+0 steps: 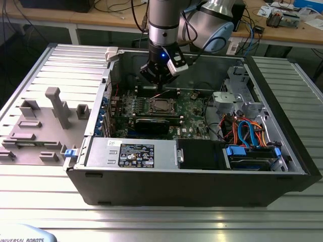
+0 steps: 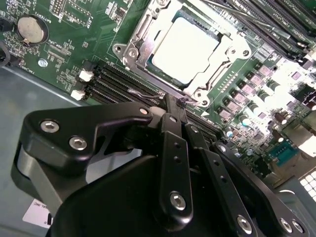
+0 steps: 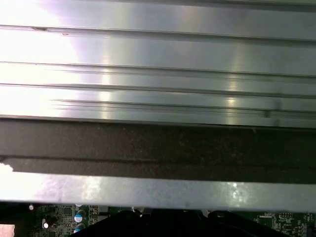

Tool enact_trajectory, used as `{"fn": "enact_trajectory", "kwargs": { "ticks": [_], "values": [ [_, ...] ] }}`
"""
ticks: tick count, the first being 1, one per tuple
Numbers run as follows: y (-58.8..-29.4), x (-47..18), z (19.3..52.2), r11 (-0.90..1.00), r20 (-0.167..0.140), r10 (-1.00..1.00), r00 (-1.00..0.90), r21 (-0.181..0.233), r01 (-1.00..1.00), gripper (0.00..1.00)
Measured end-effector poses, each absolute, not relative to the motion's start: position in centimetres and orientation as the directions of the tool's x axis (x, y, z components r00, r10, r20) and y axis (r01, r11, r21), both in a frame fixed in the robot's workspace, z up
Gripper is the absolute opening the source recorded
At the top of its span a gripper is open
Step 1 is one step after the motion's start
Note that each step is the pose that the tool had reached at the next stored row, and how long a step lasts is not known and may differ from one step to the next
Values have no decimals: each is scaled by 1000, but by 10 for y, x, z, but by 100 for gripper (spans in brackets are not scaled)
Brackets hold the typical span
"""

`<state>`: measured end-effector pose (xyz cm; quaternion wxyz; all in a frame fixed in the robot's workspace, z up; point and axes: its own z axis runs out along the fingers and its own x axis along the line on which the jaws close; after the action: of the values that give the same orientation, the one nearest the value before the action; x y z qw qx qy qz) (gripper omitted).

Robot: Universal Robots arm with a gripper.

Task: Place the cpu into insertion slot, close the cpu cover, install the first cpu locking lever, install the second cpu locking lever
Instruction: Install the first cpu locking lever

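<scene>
Open computer case (image 1: 282, 166) lying on its side on a ribbed metal table (image 1: 151, 222); grey fixture blocks (image 1: 50, 108) standing on the table toward the exterior view's left. Case wall (image 3: 148, 192) and ribbed table surface also seen in the first wrist view. Green circuit board (image 1: 194, 108) mounted flat on the case floor, with a silver-grey power supply box (image 1: 136, 154) along the near side and a drive bay with blue and orange cables (image 1: 247, 133) toward the exterior view's right.

Robot arm (image 1: 164, 25) reaching down into the case from above, gripper (image 1: 160, 88) poised just above the board at the far edge of the socket area.

Insertion slot (image 2: 148, 54) set in the board beside long black memory slots (image 2: 113, 84). Cpu (image 2: 185, 49) seated flat inside the slot, pale metal top facing up. Cpu cover (image 2: 224, 47) folded down flat over the chip, frame surrounding the metal top. Round coin battery (image 2: 30, 28) on the board well apart from the socket.

In the second wrist view, gripper fingers (image 2: 173, 116) drawn nearly together, tips down at a thin wire locking lever (image 2: 143, 94) running along the socket edge nearest the camera. Whether the tips actually clamp the lever: cannot tell. Lever end appears raised slightly off the board at the socket corner.
</scene>
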<state>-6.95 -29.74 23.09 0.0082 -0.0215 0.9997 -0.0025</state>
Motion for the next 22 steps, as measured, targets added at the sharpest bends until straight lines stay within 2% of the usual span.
{"fn": "enact_trajectory", "kwargs": {
  "ticks": [22],
  "values": [
    [-294,-62,224,999,-16,-44,-999,-5,-43,11]
  ]
}}
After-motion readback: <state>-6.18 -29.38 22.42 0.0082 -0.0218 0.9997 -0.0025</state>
